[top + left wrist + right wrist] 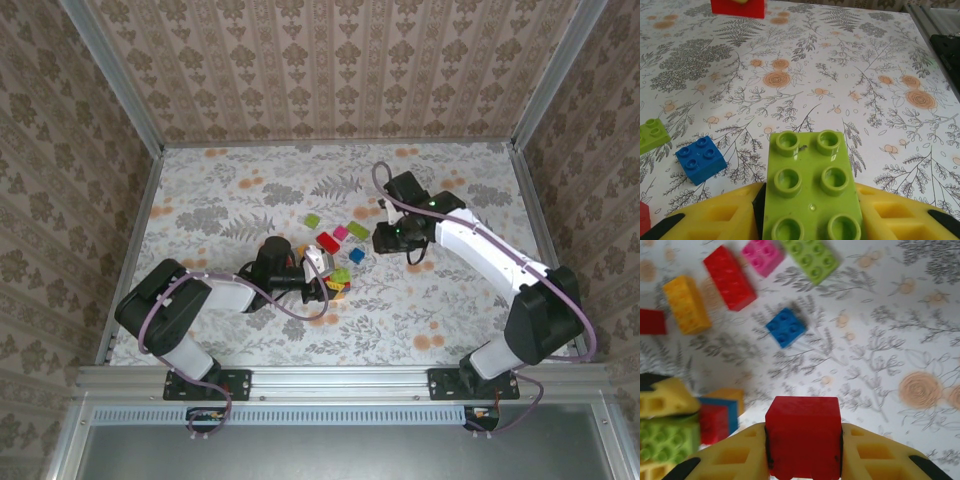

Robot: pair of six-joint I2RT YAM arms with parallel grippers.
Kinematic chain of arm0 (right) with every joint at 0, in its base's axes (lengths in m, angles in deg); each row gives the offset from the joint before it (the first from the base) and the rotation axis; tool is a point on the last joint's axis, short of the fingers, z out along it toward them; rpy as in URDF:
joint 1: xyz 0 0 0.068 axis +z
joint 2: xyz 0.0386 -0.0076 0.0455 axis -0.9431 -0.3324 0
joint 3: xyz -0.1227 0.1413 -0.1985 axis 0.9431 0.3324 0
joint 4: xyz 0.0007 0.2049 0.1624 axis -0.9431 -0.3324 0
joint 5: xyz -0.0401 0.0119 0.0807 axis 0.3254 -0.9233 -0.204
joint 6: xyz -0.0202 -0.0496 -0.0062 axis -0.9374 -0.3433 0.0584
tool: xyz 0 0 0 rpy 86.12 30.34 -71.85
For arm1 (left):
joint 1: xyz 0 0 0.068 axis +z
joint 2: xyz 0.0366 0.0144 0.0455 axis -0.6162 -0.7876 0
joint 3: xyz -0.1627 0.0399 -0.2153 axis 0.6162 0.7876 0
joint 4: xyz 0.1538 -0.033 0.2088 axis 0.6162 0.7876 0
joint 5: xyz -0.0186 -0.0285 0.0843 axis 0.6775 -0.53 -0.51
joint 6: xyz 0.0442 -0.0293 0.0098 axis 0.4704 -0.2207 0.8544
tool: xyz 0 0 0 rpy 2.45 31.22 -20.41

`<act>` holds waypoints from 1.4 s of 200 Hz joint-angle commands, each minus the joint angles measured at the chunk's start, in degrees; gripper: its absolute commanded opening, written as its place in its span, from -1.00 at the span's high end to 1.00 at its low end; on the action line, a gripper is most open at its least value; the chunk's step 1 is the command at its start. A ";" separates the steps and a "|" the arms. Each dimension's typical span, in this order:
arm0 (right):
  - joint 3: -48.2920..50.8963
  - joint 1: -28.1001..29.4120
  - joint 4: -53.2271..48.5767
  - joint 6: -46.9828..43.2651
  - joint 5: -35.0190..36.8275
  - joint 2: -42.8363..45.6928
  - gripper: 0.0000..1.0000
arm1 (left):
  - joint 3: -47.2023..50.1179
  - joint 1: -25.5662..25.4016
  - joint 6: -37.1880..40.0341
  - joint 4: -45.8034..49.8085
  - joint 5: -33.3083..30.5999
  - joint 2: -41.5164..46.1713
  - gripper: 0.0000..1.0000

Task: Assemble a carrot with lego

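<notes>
My left gripper (810,210) is shut on an oblong light green brick (812,187), studs facing up, low over the table (250,200). In the top view that gripper (325,280) sits beside a small stack of orange, blue and red bricks (720,417). My right gripper (803,445) is shut on a red brick (803,440), held above the table at centre right (385,238). Loose between them lie a blue square brick (785,327), a red oblong (730,277), an orange oblong (686,304), a magenta brick (762,255) and a light green brick (811,257).
Another light green brick (651,135) and the blue brick (700,159) lie further back than my left gripper. Patterned walls and metal rails (140,230) enclose the table. Open floral surface stretches to the right (880,100) and at the back left (220,180).
</notes>
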 commanded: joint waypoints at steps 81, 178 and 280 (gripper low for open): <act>-3.30 6.90 -6.94 5.42 3.98 -0.30 0.50 | 1.09 -0.37 0.67 -0.43 2.93 3.21 0.39; -7.43 14.57 -7.65 11.63 6.05 -3.12 0.52 | 0.17 -2.84 4.37 3.26 -4.36 1.73 0.64; -4.50 18.32 -4.63 16.58 7.49 -4.09 0.52 | 1.03 -3.08 3.89 0.63 -6.03 0.43 0.65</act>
